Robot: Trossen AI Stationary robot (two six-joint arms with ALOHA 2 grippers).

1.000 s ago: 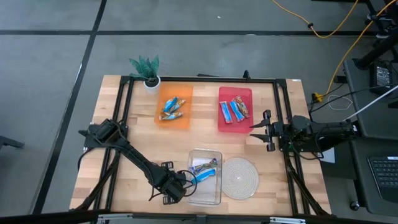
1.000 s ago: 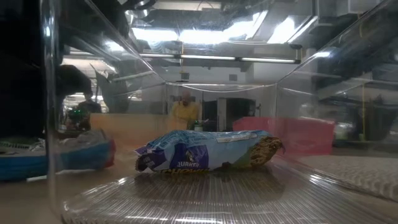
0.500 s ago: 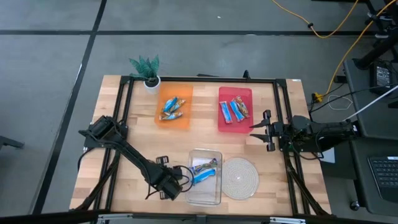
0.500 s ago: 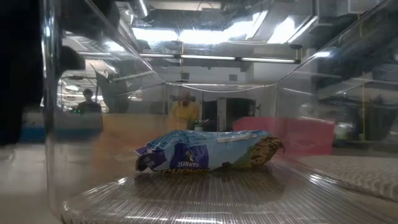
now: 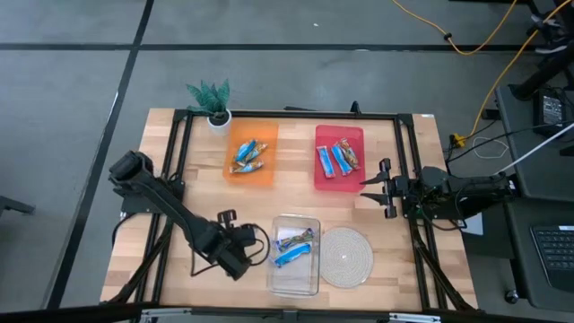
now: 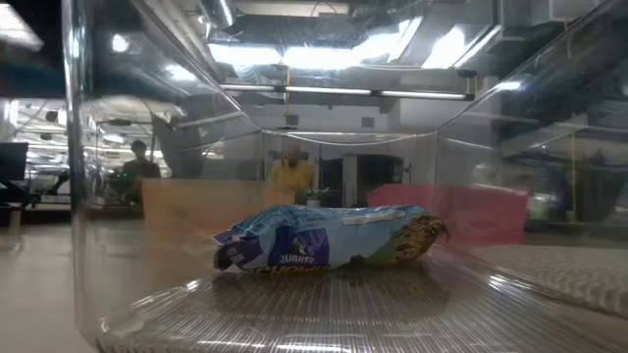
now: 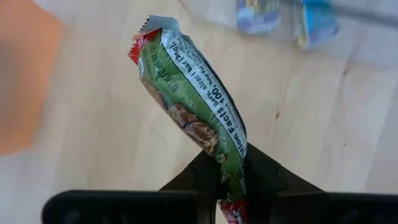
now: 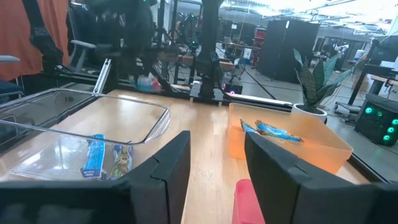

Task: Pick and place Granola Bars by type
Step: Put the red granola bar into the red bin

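A green-wrapped bar is pinched only by its end in the shut left gripper, above bare table beside the clear tray, so it could swing or slip out in transit, while the half-open right gripper waits empty by the red tray.

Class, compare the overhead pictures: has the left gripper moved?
Yes. The left gripper, shut on a granola bar, has drawn back from the clear tray, leftward.
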